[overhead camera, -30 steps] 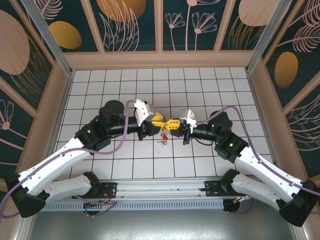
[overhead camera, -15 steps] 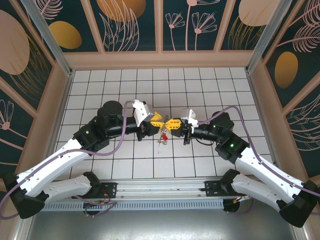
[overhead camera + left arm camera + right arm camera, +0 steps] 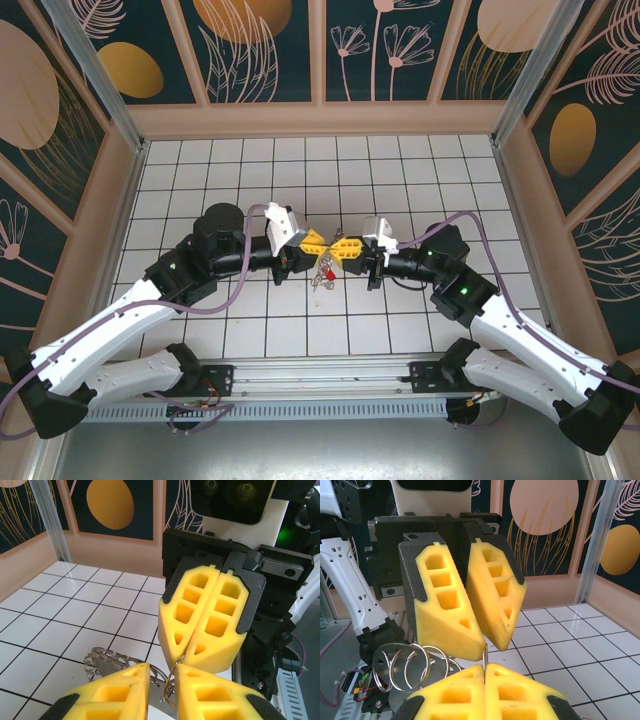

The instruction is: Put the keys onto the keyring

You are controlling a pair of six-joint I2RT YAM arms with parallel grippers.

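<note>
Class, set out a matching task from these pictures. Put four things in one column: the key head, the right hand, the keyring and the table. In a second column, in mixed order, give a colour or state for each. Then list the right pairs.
Column one:
1. key head
2. right hand
3. keyring
4. table

Column two:
a. white tiles with dark lines
b. thin metal wire at the fingertips
c. red
d. yellow fingers shut together

Pairs: 1-c, 2-d, 3-b, 4-a
</note>
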